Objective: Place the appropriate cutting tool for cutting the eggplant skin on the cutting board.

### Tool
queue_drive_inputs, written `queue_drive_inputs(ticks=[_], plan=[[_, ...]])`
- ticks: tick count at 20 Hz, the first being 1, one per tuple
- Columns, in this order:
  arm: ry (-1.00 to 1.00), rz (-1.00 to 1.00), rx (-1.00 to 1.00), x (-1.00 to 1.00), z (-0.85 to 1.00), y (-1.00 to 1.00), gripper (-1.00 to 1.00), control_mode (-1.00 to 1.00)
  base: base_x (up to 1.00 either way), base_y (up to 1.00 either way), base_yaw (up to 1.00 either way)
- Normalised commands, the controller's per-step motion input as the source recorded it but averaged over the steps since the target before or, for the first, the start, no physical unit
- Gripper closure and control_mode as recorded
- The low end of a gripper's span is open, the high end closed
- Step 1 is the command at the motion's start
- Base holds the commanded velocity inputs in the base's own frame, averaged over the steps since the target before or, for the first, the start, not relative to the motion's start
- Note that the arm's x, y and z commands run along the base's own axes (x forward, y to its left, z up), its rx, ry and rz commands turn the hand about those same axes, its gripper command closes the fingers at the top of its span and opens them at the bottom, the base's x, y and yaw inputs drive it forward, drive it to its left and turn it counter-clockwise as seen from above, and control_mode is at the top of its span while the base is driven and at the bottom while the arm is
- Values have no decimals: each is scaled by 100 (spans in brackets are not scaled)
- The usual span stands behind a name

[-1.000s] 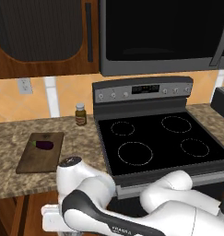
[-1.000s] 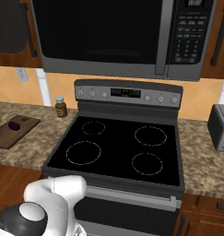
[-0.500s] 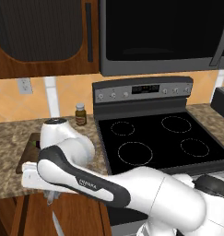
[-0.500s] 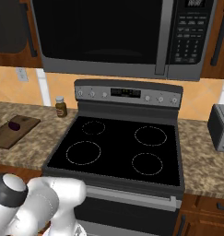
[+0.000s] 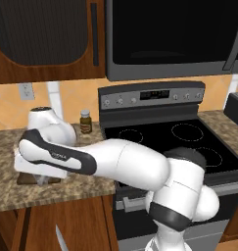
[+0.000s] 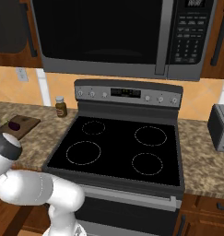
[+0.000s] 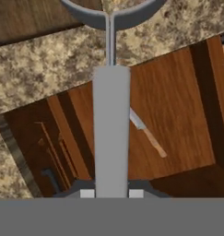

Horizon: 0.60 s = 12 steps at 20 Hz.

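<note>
No text is legible. The stove's control panel (image 6: 126,92) has a small display at 12 o'clock above the burners, its characters too blurred to read. The microwave's keypad (image 6: 189,32), at 1 o'clock, carries unreadable markings. Small dark lettering on the robot arm (image 5: 59,155) is too small to make out.

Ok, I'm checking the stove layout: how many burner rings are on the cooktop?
4, all on the black cooktop: back left ring, back right ring, front left ring, front right ring. None looks hidden in the right base view.
</note>
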Motion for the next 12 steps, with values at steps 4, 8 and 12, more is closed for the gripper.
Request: queue_drive_inputs(ticks=[4,8,12], plan=[[-3,-14,-5,98,-31,11,100,-100,0,0,0],[-4,-13,-6,92,-41,11,100,-100,0,0,0],[-5,-9,-4,75,-44,20,100,-100,0,0,0]])
